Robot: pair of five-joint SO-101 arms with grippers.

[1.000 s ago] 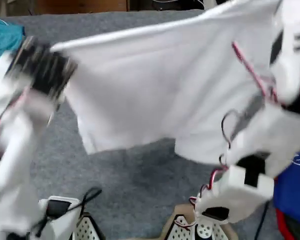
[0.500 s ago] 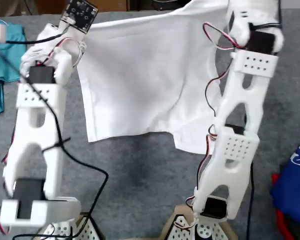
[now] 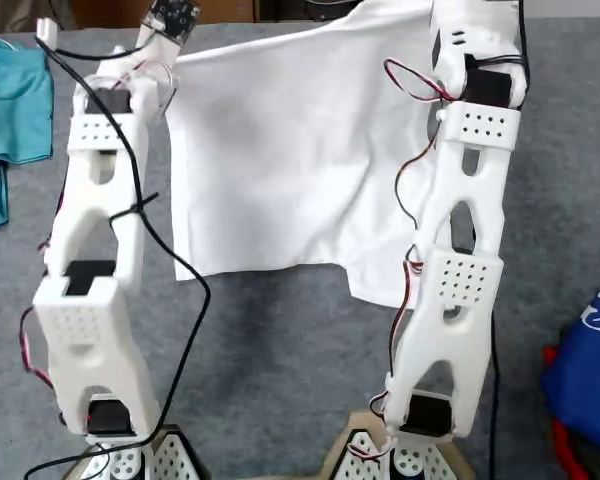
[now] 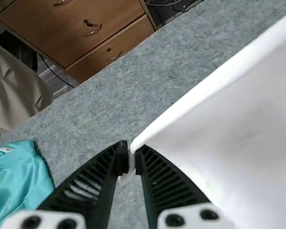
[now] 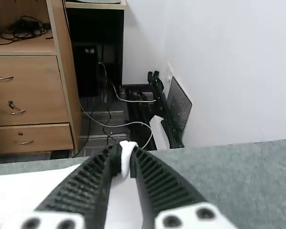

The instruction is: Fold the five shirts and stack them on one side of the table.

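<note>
High view overhead; wrist views close, sharing white shirt [image 3: 280,160].

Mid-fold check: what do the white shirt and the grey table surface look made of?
The white shirt looks like thin matte cloth, probably cotton knit; it creases softly where it lies. The grey table surface looks like felt-like carpet, judging by its fuzzy, speckled nap.

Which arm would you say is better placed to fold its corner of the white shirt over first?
Left, probably: the left gripper pinches a corner and its arm stands beside the white shirt, while the right arm overlies it.
</note>
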